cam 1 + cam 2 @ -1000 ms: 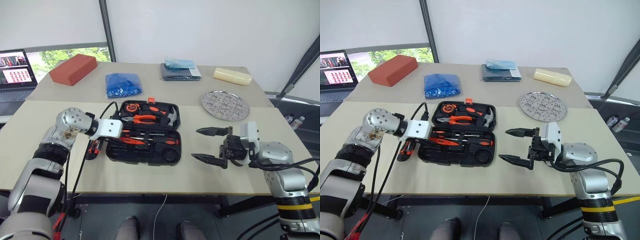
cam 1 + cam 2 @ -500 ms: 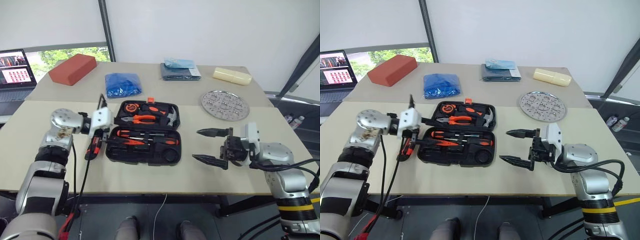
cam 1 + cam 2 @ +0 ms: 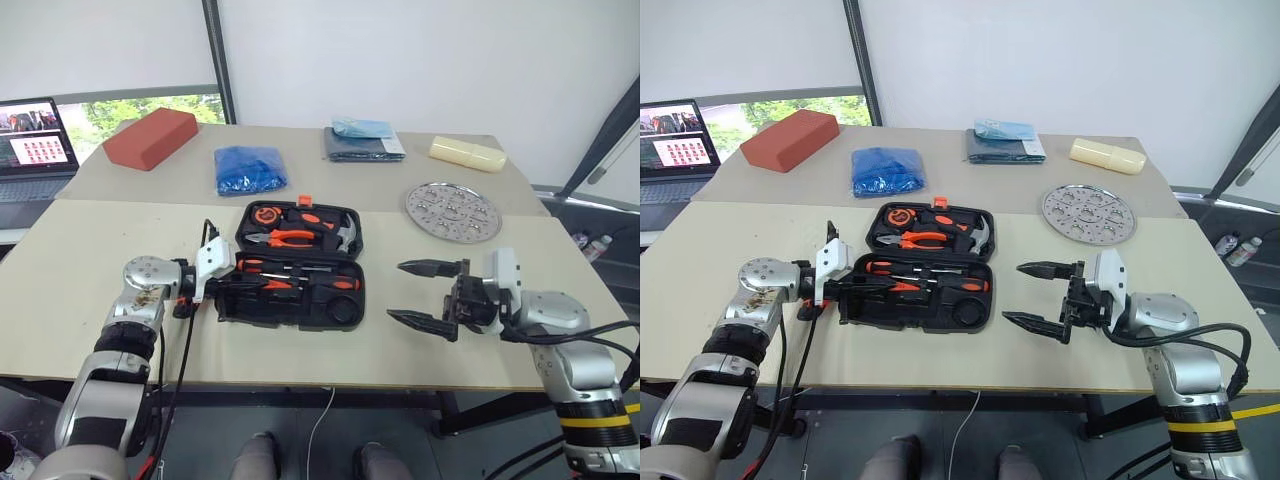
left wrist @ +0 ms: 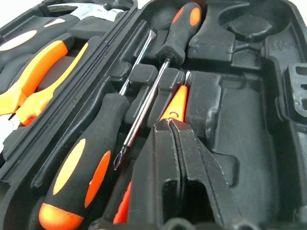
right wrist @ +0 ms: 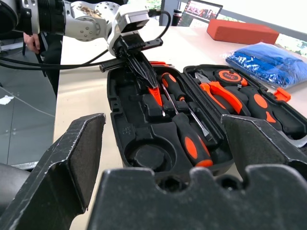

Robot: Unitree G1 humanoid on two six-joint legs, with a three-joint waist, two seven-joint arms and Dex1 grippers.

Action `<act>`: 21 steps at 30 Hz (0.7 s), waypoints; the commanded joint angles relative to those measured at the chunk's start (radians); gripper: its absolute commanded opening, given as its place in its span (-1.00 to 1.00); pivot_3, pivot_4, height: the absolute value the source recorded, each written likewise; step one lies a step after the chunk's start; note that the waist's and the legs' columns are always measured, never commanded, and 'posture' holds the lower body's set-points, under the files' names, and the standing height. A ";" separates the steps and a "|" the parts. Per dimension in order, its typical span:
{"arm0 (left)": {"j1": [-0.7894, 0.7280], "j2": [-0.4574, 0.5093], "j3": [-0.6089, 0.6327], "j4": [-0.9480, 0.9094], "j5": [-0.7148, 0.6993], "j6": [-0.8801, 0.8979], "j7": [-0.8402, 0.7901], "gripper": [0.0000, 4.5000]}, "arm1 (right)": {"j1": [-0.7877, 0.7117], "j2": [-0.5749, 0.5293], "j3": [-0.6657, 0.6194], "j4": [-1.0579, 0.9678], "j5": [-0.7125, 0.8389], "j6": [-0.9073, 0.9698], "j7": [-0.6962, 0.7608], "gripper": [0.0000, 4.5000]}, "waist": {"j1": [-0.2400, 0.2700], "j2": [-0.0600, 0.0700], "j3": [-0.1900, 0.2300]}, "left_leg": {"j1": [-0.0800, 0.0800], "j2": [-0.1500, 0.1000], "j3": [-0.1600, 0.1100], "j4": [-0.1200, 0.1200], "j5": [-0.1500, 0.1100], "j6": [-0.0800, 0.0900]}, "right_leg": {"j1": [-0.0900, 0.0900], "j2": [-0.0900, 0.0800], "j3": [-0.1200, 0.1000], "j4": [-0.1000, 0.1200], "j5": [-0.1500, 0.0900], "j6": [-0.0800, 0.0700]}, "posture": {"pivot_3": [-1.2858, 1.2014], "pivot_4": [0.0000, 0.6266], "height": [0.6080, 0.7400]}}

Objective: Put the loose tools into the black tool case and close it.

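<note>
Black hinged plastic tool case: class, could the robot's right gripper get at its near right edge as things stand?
Probably yes: the right gripper hangs open beside the tool case, with bare table between them.

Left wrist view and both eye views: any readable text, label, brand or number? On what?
No text can be read.
Black tool case: raised marks moulded into the inner wall, too faint to read.
Laptop screen: a grid of small pictures; any text is too small to read.
Tape measure in the case lid: round face label, too small to read.
</note>
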State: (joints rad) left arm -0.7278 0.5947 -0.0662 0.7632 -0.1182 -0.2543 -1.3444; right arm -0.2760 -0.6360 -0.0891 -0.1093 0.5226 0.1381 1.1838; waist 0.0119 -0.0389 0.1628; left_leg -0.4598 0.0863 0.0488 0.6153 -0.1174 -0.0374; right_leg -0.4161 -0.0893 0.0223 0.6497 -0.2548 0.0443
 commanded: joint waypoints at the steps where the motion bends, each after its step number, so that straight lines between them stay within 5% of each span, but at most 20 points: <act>1: 0.023 0.014 -0.010 -0.014 0.028 0.037 0.042 -0.98 | 0.005 -0.009 -0.032 -0.036 0.023 -0.002 -0.008 1.00 | 0.000 0.000 0.000 | 0.000 0.000 0.000 0.000 0.000 0.000 | 0.000 0.000 0.000 0.000 0.000 0.000 | 0.03 -0.52 1.00; 12: 0.138 0.065 -0.069 -0.167 0.063 0.220 0.057 -0.98 | -0.012 0.002 -0.016 -0.027 0.022 -0.005 -0.012 1.00 | -0.007 0.005 -0.003 | 0.015 0.000 0.000 -0.002 0.000 0.000 | 0.014 0.000 0.000 -0.001 -0.002 0.002 | 0.03 -0.52 1.00; 16: 0.147 0.041 0.041 -0.218 -0.057 0.236 0.111 -0.98 | -0.023 0.008 -0.011 -0.013 0.017 -0.013 -0.010 1.00 | -0.010 0.010 -0.006 | 0.016 0.000 0.001 -0.002 0.000 0.000 | 0.014 -0.001 0.000 -0.001 -0.002 0.002 | 0.03 -0.52 1.00; 21: 0.261 0.038 0.253 -0.427 -0.291 0.215 0.105 -0.32 | -0.037 0.027 -0.010 0.027 -0.011 -0.069 -0.006 1.00 | -0.020 0.008 -0.005 | 0.014 0.000 0.000 -0.003 0.000 0.000 | 0.012 0.000 0.000 -0.001 0.000 -0.001 | 0.03 -0.52 1.00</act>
State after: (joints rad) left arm -0.4792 0.6088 0.1051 0.4335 -0.3250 -0.0413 -1.2384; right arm -0.2982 -0.6084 -0.0841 -0.0826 0.5133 0.1083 1.1766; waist -0.0082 -0.0312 0.1580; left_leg -0.4466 0.0866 0.0487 0.6118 -0.1177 -0.0375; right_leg -0.4042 -0.0895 0.0226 0.6480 -0.2552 0.0431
